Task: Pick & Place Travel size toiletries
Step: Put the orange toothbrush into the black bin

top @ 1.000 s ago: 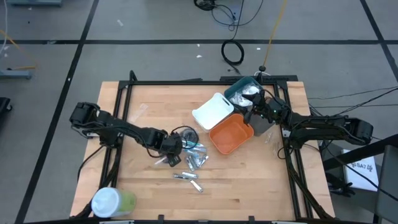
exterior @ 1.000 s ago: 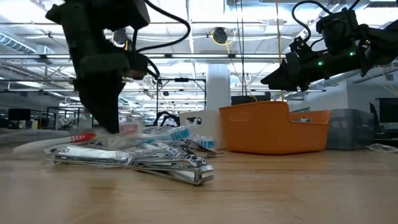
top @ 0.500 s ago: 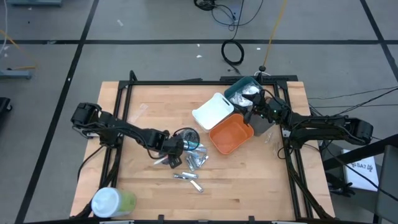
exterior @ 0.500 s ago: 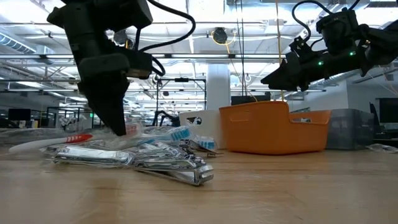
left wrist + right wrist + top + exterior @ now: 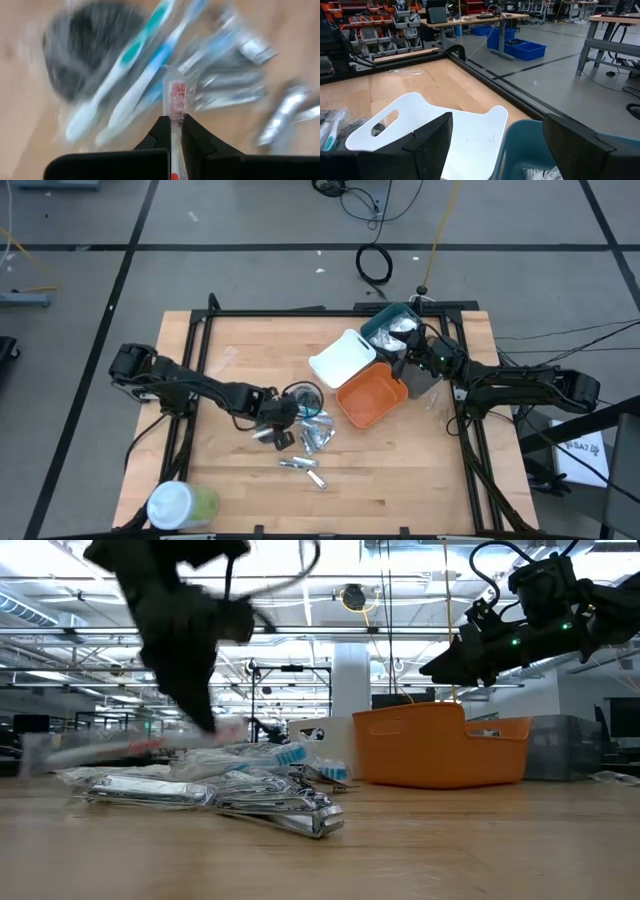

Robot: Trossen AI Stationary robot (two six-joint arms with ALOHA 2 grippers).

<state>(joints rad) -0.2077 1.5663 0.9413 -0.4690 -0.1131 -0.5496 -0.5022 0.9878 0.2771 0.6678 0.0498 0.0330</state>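
Note:
The travel size toiletries lie in a pile [image 5: 312, 432] at mid-table: clear-wrapped blue-white sticks [image 5: 135, 80], silver tubes [image 5: 300, 466] and a dark round disc [image 5: 303, 395]. My left gripper [image 5: 272, 426] hangs over the pile's left side, shut on a clear-wrapped stick with a red head [image 5: 150, 744]. My right gripper [image 5: 500, 150] waits open above the bins at the right. My left gripper pinches the clear-wrapped stick between its two fingers [image 5: 196, 136], just behind the red head [image 5: 176, 96], which pokes out past the fingertips. The fingers come from above, slanting down. The stick lies nearly level, its long end [image 5: 60, 752] toward the table's left, raised off the pile.
A white bin [image 5: 342, 360], an orange bin [image 5: 370, 396], a teal bin [image 5: 392, 328] and a dark bin [image 5: 422, 376] cluster at the right rear. A large white-and-green cylinder [image 5: 180, 505] lies at the near left corner. Bare wood shows along the near edge.
My left gripper has shut on the red-headed stick, then risen a little and rolled. The stick has come up off the pile; the other toiletries have stayed where they were.

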